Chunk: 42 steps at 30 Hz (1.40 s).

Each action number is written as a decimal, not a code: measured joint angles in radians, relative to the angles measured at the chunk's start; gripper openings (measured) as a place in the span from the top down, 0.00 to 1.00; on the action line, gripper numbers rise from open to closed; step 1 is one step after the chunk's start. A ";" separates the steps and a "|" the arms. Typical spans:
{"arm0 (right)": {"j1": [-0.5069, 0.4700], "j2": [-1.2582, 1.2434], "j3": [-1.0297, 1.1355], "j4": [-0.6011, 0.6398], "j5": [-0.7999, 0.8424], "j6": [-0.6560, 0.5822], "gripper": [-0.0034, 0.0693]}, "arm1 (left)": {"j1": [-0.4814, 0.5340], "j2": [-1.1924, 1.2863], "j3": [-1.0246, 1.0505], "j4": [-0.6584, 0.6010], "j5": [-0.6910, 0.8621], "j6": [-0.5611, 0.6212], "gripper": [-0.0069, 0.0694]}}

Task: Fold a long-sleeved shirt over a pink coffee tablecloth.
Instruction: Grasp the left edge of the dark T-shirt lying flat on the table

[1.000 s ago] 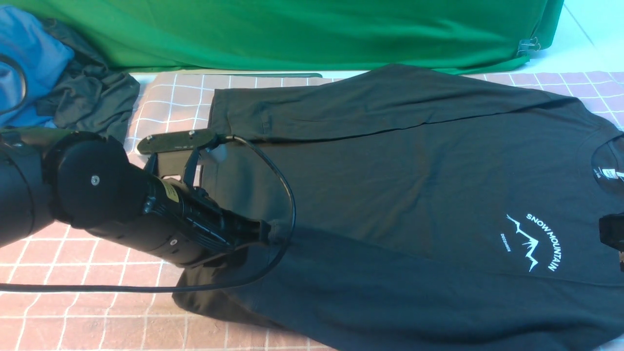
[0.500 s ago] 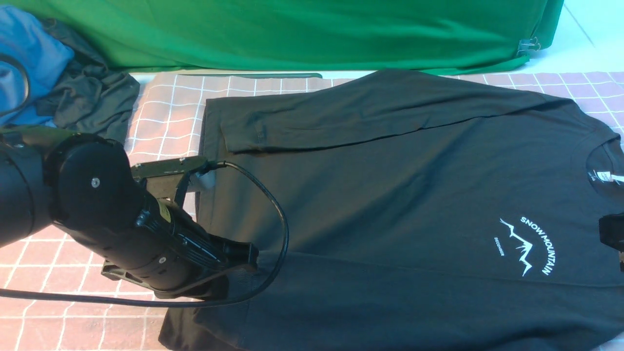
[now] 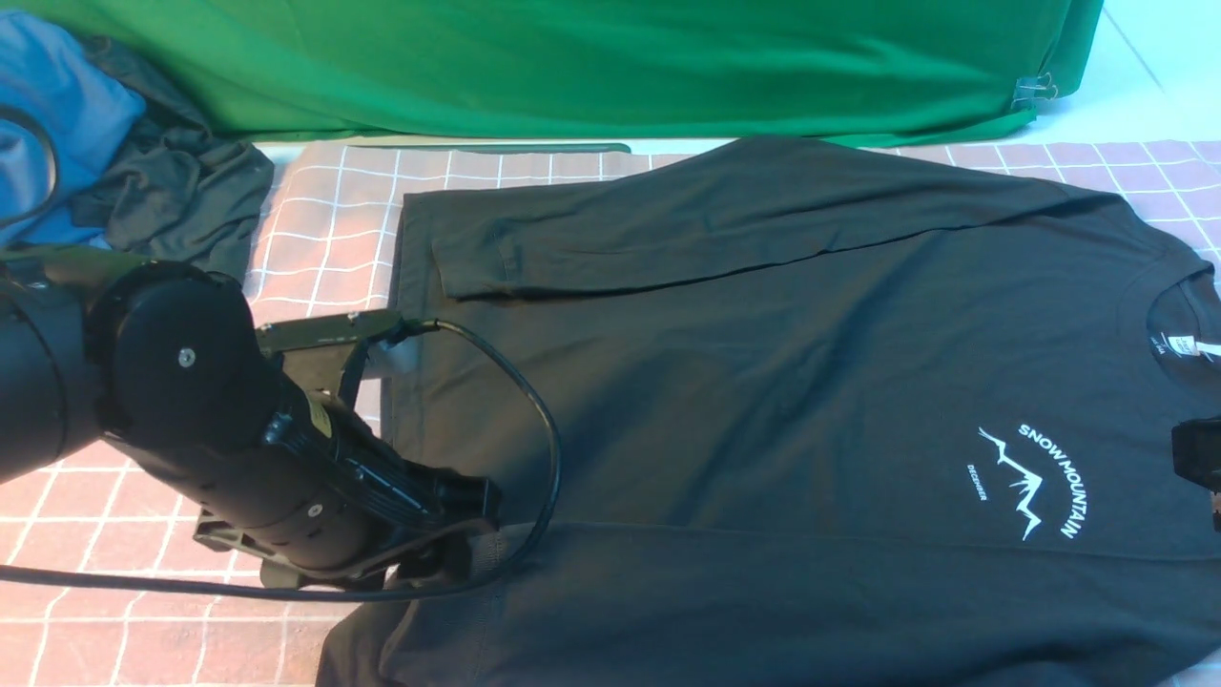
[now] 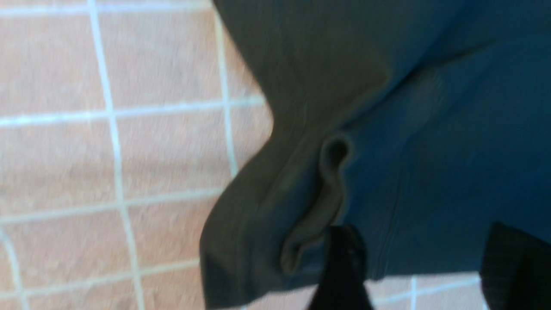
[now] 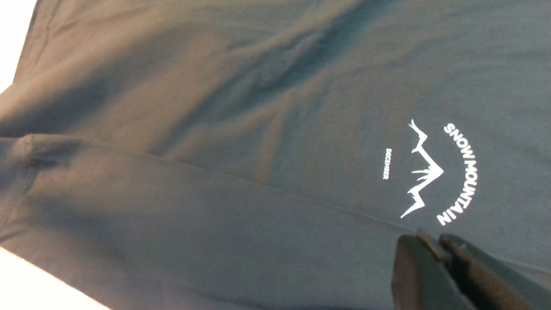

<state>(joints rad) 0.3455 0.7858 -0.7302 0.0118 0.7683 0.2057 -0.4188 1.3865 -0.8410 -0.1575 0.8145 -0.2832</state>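
Observation:
The black long-sleeved shirt (image 3: pixel 763 382) lies spread flat on the pink coffee tablecloth (image 3: pixel 324 219), collar to the right, white print (image 3: pixel 1035 477) facing up. Both sleeves lie folded across its body. My left arm (image 3: pixel 286 458) hangs low over the shirt's left end. In the left wrist view my left gripper (image 4: pixel 422 241) is open, its two dark fingers (image 4: pixel 344 258) wide apart over the cloth edge (image 4: pixel 241 241) and gripping nothing. My right gripper (image 5: pixel 434 241) is shut, tips well above the shirt near the print (image 5: pixel 430 172); I cannot tell whether it pinches fabric.
A bright green cloth (image 3: pixel 572 67) hangs along the back. A blue garment (image 3: pixel 57 114) and a dark grey-green one (image 3: pixel 181 191) are heaped at the far left. The left arm's black cable (image 3: pixel 544 448) loops over the shirt.
My left arm drew the shirt's left end leftward and down until it lay flat. Its jaws then opened and let go of the fabric. The right gripper stayed put.

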 joint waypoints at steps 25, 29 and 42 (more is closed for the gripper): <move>0.000 0.000 0.000 0.000 0.000 0.000 0.80 | 0.000 0.280 -0.006 0.021 -0.051 0.069 0.67; 0.000 0.000 0.000 0.000 0.000 -0.001 0.79 | 0.000 0.276 -0.009 0.010 -0.039 0.085 0.83; 0.000 0.000 0.000 0.000 -0.010 -0.001 0.76 | 0.000 0.087 -0.148 -0.011 0.124 0.067 0.83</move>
<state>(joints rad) 0.3455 0.7858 -0.7302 0.0118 0.7587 0.2047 -0.4188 1.4739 -0.9890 -0.1683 0.9386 -0.2160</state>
